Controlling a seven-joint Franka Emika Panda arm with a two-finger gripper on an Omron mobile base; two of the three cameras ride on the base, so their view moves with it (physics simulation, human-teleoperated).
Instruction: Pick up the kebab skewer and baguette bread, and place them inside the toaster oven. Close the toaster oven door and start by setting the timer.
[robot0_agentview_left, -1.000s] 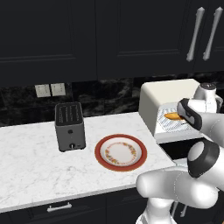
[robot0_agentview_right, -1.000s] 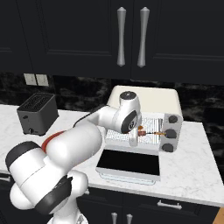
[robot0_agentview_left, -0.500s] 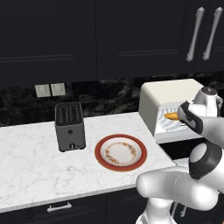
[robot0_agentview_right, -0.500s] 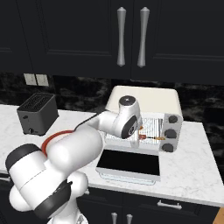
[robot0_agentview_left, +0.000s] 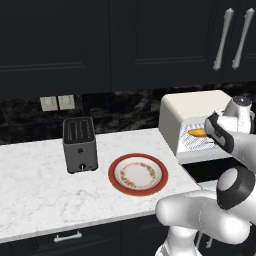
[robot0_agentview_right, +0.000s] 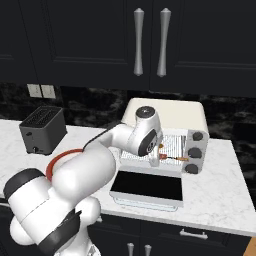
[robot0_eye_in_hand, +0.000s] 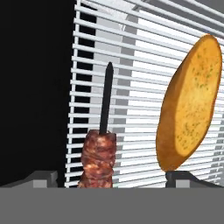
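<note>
- Slot toaster (robot0_agentview_left: 79, 144) sits far left on your table (robot0_agentview_left: 35, 190), w/ the red-rimmed plate (robot0_agentview_left: 138, 174) beside it.
- Toaster oven (robot0_agentview_right: 170, 135): door (robot0_agentview_right: 146, 186) down flat.
- Kebab skewer (robot0_eye_in_hand: 99, 158) and baguette bread (robot0_eye_in_hand: 189, 104) lie on its wire rack (robot0_eye_in_hand: 135, 78).
- Gripper (robot0_eye_in_hand: 116, 177) open, jaws spread either side of the skewer, gripping nothing.

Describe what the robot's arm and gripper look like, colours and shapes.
The arm is made of glossy white, rounded, tube-like segments joined by dark grey to black ring-shaped joints. It thickens toward a bulbous white lower body. The two-finger gripper ends in two small dark grey finger tips. A thin dark cable is visible along the upper arm.
</note>
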